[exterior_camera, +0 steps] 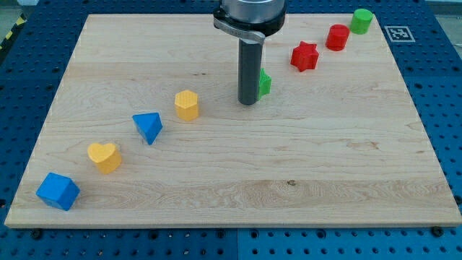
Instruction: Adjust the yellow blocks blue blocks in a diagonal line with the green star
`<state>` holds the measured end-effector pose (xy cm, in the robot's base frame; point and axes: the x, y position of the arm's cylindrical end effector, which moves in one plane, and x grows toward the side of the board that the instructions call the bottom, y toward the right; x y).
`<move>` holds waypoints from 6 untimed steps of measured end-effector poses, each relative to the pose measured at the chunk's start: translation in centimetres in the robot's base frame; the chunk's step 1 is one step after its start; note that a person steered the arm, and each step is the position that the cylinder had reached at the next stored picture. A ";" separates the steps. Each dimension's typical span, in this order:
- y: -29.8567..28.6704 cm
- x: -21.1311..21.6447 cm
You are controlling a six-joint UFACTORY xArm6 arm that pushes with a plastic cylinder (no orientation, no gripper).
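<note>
At the view's bottom left, a blue cube-like block (58,191) sits near the board's (289,188) corner. Up and to the right of it lies a yellow heart block (105,157), then a blue triangular block (149,127), then a yellow hexagonal block (187,105). These four blocks are apart from one another and form a diagonal row rising toward the view's top right.

My tip (247,103) rests on the board to the right of the yellow hexagonal block, with a clear gap between them. The green star (264,83) lies just beside the rod on its right side; the rod hides the star's left part, and contact cannot be confirmed. The arm carries no jaws, only the straight rod, so nothing is clamped.

Beyond the star, toward the view's top right, the row goes on: a red star block (304,56), a red cylindrical block (337,37), and a green cylindrical block (361,21) at the board's far edge.
</note>
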<state>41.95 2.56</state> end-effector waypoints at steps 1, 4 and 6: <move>-0.7 -0.3; -8.0 -3.0; -19.1 0.9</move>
<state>42.89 -16.58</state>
